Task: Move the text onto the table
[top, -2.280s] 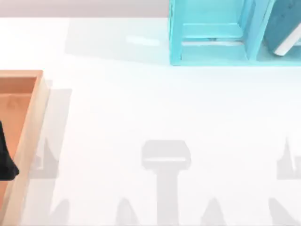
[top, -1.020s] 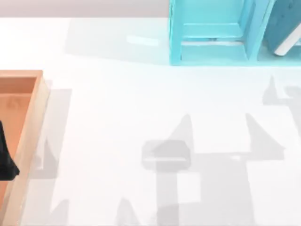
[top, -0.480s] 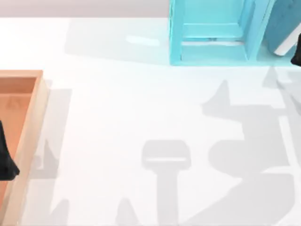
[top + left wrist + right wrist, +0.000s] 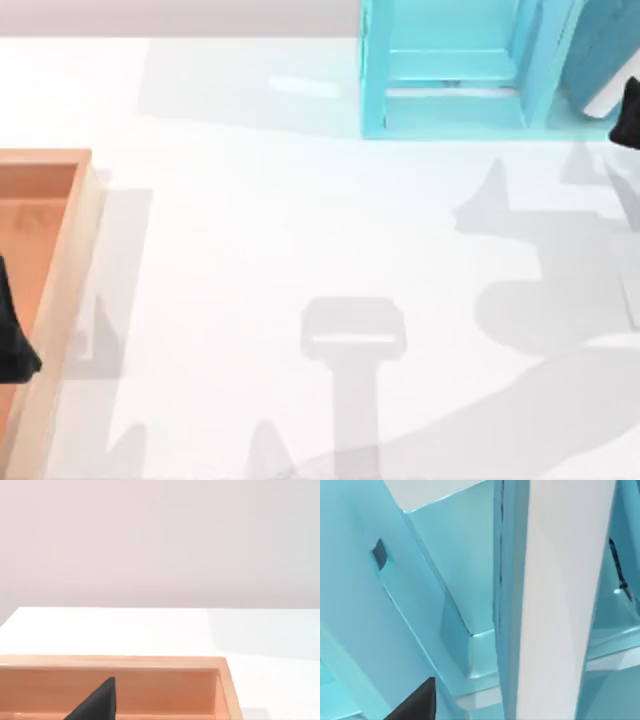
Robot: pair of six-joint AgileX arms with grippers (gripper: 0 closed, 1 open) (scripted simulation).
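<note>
The book (image 4: 603,55) leans inside the shelf (image 4: 450,70) at the table's (image 4: 300,230) far right corner. The right gripper (image 4: 630,115) hangs just before it; I cannot tell its opening. It should straddle the page edges squarely before closing. The left gripper (image 4: 12,340) idles over the tray (image 4: 60,260).

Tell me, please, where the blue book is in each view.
Top view: the book leans in the shelf at the far right edge, beside the right end effector.
Left wrist view: not in it.
Right wrist view: the page edges fill the middle, close up.
Shared landmark: the shelf.
</note>
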